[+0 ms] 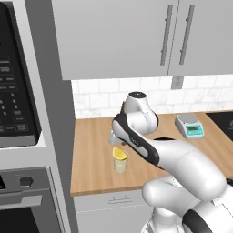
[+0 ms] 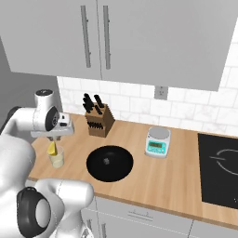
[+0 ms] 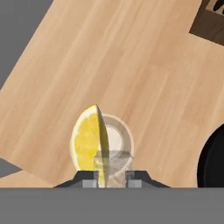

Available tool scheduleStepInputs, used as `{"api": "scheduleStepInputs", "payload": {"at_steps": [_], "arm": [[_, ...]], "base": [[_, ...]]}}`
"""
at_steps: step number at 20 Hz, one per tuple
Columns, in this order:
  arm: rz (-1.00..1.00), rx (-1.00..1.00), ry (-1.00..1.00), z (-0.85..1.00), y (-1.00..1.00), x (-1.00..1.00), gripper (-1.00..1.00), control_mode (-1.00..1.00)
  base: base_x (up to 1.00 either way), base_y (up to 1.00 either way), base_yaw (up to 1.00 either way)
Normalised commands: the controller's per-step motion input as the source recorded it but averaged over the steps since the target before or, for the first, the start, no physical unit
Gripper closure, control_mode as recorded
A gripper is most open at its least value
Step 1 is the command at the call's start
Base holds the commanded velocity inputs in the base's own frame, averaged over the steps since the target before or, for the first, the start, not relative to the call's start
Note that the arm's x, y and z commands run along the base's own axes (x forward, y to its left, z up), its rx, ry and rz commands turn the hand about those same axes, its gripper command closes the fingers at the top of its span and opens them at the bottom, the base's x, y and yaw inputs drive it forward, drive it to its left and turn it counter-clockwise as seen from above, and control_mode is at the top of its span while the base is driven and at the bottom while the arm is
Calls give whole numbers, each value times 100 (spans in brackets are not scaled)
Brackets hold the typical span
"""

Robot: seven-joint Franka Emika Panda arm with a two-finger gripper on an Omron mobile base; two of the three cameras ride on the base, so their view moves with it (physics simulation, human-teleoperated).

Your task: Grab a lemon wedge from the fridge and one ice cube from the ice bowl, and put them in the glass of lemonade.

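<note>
Glossy white rounded arm (image 1: 182,159) segments, black joint bands, small dark-tipped hand (image 3: 111,174).

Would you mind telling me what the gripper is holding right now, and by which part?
The gripper holds the lemon wedge by its upper end, above the glass of lemonade.

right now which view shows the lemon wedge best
The hand view: the lemon wedge is large and close over the glass of lemonade. In both base views it is a small yellow bit at the glass.

Lemon wedge (image 3: 89,141) directly above the glass of lemonade (image 2: 57,159), ice bowl (image 2: 110,163) just beside, on the counter (image 2: 176,181)
</note>
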Motion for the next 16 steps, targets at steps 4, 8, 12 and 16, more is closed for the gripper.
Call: {"api": "scheduleStepInputs", "payload": {"at_steps": [4, 8, 12, 16], "arm": [[1, 0, 10, 0, 0, 20, 100, -100], [1, 0, 6, -1, -2, 3, 100, -100], [0, 0, 0, 0, 8, 3, 100, -100], [0, 0, 0, 0, 6, 10, 100, -100]], "base": [[0, 0, 0], [0, 0, 0], [0, 0, 0], [0, 0, 0]]}}
